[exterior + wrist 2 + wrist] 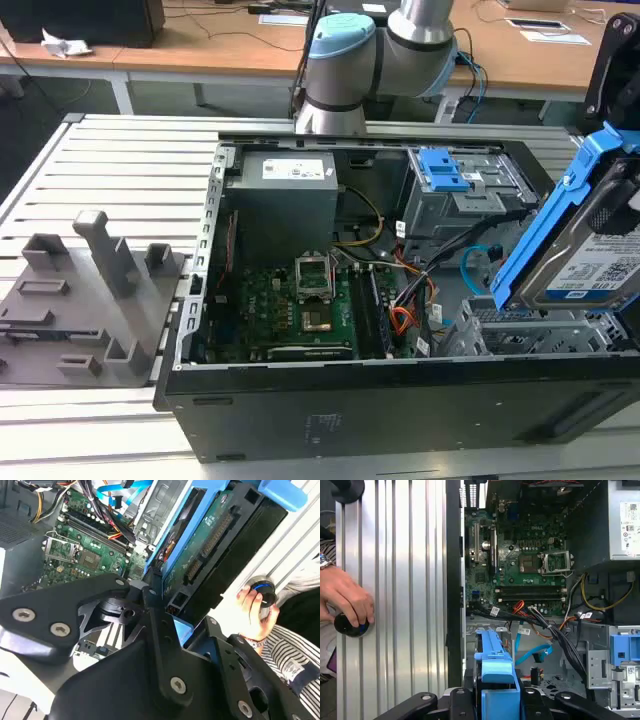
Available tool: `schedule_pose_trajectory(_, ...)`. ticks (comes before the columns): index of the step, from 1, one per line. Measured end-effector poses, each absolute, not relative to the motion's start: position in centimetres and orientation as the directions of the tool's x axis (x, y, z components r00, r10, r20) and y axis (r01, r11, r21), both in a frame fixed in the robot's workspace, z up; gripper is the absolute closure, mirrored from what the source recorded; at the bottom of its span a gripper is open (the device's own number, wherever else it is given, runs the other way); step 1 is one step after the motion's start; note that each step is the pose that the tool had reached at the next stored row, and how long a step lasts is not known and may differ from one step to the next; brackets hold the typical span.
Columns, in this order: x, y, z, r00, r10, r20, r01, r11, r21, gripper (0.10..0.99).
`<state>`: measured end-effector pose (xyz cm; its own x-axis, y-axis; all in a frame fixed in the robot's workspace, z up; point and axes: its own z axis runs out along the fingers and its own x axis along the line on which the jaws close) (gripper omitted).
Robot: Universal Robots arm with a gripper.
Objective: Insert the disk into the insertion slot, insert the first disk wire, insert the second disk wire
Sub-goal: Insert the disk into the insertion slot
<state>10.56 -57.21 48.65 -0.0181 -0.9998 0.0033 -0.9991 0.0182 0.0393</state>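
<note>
**A:** What is the gripper doing?

**B:** In the first wrist view, the black gripper (497, 700) is closed on the disk (495, 655), with its fingers against the sides of the bright blue carrier.

**A:** Where is the disk in the wider scene?

**B:** In the exterior view it hangs at about three o'clock. It is tilted, with its white label showing, over the open computer case (400, 400). Just below its lower end, toward four o'clock, sits the insertion slot (545, 322), a grey perforated metal bay. The disk is not inside the slot, and I cannot tell whether the two touch.

**A:** And the cables?

**B:** The second disk wire (475, 262), a light-blue flat cable, bends in a loop just on the nine o'clock side of the disk. The first disk wire (565, 622), a thin orange, red and black bundle, lies between the green motherboard (290, 310) and the bay.

**A:** What surrounds the case?

**B:** The robot arm (380, 50) stands at twelve o'clock. The case rests on a slatted aluminium table (130, 170). In the first wrist view, a person's hand (347, 600) rests on a black knob (351, 625) with a blue ring, on the table beside the case.
</note>
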Motion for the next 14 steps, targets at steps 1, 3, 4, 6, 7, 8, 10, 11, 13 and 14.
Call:
schedule_pose_trajectory(1, 10.6, -57.2, 48.6, -0.018, -1.000, 0.003, -0.999, 0.018, 0.039, 0.722)
schedule_pose_trajectory(3, 10.6, -57.2, 48.0, -0.018, -1.000, 0.003, -0.999, 0.018, 0.039, 0.722)
schedule_pose_trajectory(4, 10.6, -57.2, 47.8, -0.018, -1.000, 0.003, -0.999, 0.018, 0.039, 0.722)
schedule_pose_trajectory(6, 10.6, -57.2, 47.5, -0.018, -1.000, 0.003, -0.999, 0.018, 0.039, 0.722)
schedule_pose_trajectory(7, 10.6, -57.2, 47.4, -0.018, -1.000, 0.003, -0.999, 0.018, 0.039, 0.722)
schedule_pose_trajectory(8, 10.7, -57.2, 47.2, -0.018, -1.000, 0.003, -0.999, 0.018, 0.039, 0.722)
schedule_pose_trajectory(10, 10.9, -57.2, 46.8, -0.018, -1.000, 0.003, -0.999, 0.018, 0.039, 0.722)
schedule_pose_trajectory(11, 11.1, -57.1, 46.5, -0.018, -1.000, 0.002, -0.999, 0.018, 0.040, 0.722)
schedule_pose_trajectory(13, 11.2, -57.0, 45.9, -0.018, -1.000, 0.003, -0.999, 0.018, 0.040, 0.722)
schedule_pose_trajectory(14, 11.3, -57.0, 45.6, -0.018, -1.000, 0.002, -0.999, 0.018, 0.040, 0.722)
